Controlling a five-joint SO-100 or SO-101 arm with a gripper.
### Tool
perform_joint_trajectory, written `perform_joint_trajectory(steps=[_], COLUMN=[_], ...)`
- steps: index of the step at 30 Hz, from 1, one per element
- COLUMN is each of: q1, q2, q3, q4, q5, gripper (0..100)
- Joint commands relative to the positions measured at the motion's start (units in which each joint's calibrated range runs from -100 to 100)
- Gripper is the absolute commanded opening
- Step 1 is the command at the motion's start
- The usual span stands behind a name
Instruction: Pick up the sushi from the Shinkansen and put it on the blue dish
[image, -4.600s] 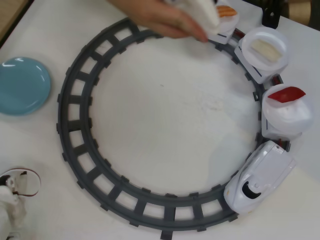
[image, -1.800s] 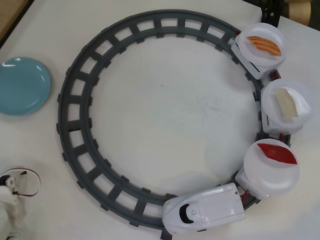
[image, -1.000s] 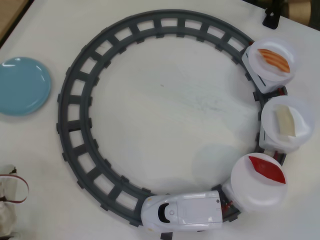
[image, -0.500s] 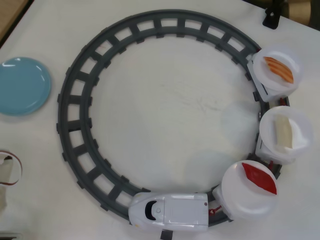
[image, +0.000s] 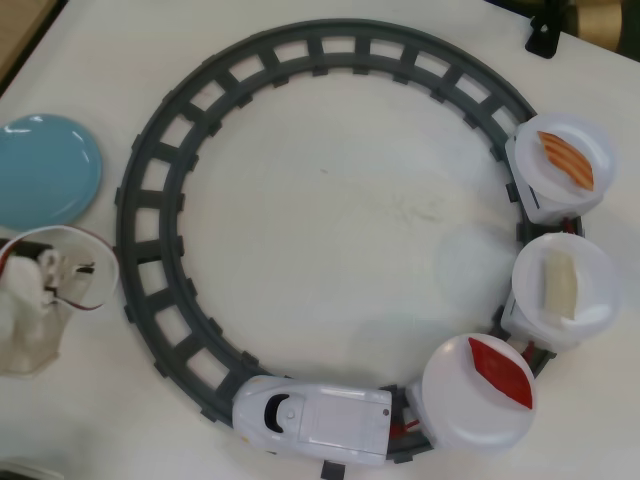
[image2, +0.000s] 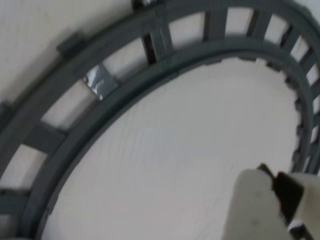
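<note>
Blue dish (image: 45, 170) empty at 9 o'clock overhead; I see Shinkansen (image: 312, 421) at 6, all three sushi (image: 500, 372) on plates. Arm (image: 40, 300) beside dish. Wrist view: only track (image2: 100, 105); gripper opening, can't tell. Nothing picked yet.

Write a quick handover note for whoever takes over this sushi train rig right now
Gripper: only the arm's white body shows in the overhead view, at the left edge; jaw state cannot be told.
Shinkansen sits at the bottom of the grey ring track, pulling three white plates.
Sushi on board: red piece, pale piece, orange striped piece.
Blue dish, left of the track, holds nothing.
Done: nothing. Left: every pick and place.
</note>
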Motion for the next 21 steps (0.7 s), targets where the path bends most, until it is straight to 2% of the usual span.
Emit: perform_joint_trajectory(steps=[1,6,21], q1=[1.4,2.0,13.5], q2=[4.5,10.0,19.5], q3=[-8.9,-18.8,-31.3], q4=[3.7,10.8,14.0], q5=[0.0,0.0,0.0], gripper=[4,4,4])
